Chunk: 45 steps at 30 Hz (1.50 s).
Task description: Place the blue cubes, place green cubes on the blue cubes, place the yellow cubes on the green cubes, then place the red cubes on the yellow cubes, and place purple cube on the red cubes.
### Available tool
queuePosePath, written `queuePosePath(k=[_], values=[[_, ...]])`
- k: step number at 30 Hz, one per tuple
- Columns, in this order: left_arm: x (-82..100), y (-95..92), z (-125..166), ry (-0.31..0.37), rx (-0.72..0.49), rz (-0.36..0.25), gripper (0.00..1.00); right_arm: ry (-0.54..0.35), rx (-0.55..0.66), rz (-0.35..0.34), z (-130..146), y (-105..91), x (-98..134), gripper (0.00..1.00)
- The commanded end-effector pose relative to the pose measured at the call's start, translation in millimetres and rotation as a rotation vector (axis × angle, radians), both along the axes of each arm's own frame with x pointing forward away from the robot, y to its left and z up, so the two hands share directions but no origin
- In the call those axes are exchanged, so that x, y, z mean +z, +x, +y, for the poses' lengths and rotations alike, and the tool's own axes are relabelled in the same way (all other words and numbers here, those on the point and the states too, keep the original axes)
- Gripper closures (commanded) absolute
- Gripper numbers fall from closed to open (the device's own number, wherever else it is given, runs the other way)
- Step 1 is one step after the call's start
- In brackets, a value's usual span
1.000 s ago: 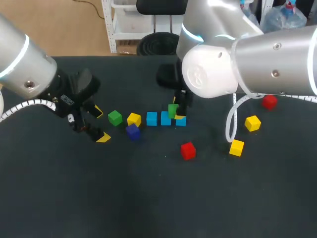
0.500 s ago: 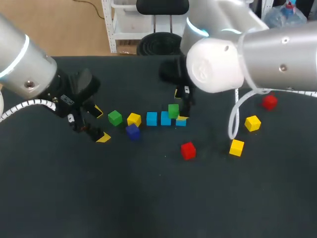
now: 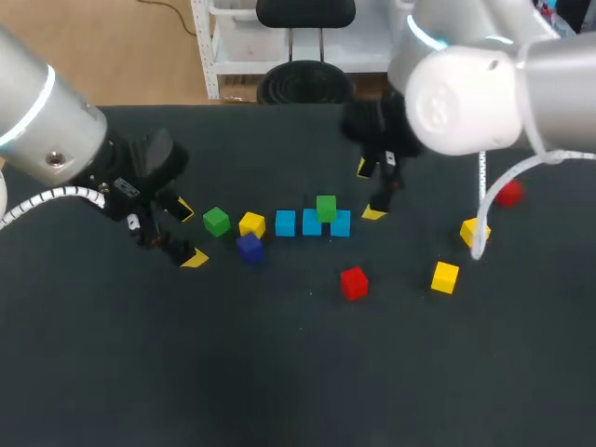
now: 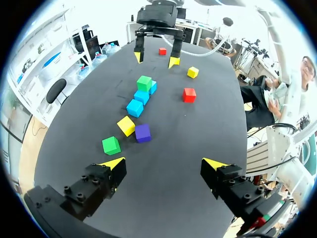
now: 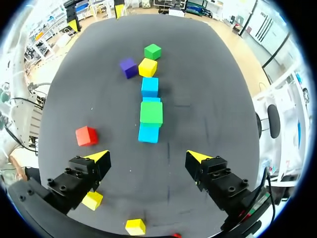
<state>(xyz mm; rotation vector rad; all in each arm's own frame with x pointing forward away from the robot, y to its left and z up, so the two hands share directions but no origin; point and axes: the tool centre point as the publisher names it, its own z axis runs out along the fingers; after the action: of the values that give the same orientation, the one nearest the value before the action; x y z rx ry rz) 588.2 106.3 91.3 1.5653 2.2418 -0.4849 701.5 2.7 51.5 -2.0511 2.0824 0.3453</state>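
Green layer in hand: one green cube (image 3: 325, 207) sits on the blue cubes (image 3: 286, 223).
Left tool (image 3: 189, 234) and right tool (image 3: 369, 191) both released, empty; next, grab the loose green cube (image 3: 216, 221).

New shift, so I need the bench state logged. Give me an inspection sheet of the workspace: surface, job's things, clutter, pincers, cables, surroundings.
Surface: dark table, no spill visible.
Job's things: three blue cubes in a row; stacked green cube on top, toward the row's right end; loose green cube, left yellow cube and purple cube just left of the row; middle red cube in front of it; right yellow cubes and far red cube off to the right.
Clutter: nothing seen.
Pincers: left pincer open, empty, left of the cubes; right pincer open, empty, behind the row's right end.
Cables: white cable on the left arm; white loop hanging from the right arm.
Surroundings: nothing seen reaching over the table.
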Motion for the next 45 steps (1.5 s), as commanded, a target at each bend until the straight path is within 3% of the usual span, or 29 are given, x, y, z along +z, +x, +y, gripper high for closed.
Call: queuePosePath(k=[1,13,36,45], values=[[-0.3,1.1,0.6,-0.001,-0.002,0.001,0.0,0.034,-0.005,-0.012,-10.5,-4.3,0.1,0.0],[-0.3,1.1,0.6,-0.001,-0.002,0.001,0.0,0.158,0.02,-0.036,-21.2,-5.3,-0.6,0.0],[-0.3,1.1,0.6,-0.001,-0.002,0.001,0.0,0.225,-0.059,-0.097,-67.2,-17.8,4.9,0.0],[-0.3,1.1,0.6,-0.001,-0.002,0.001,0.0,0.271,-0.036,-0.1,-68.6,-18.7,2.7,0.0]])
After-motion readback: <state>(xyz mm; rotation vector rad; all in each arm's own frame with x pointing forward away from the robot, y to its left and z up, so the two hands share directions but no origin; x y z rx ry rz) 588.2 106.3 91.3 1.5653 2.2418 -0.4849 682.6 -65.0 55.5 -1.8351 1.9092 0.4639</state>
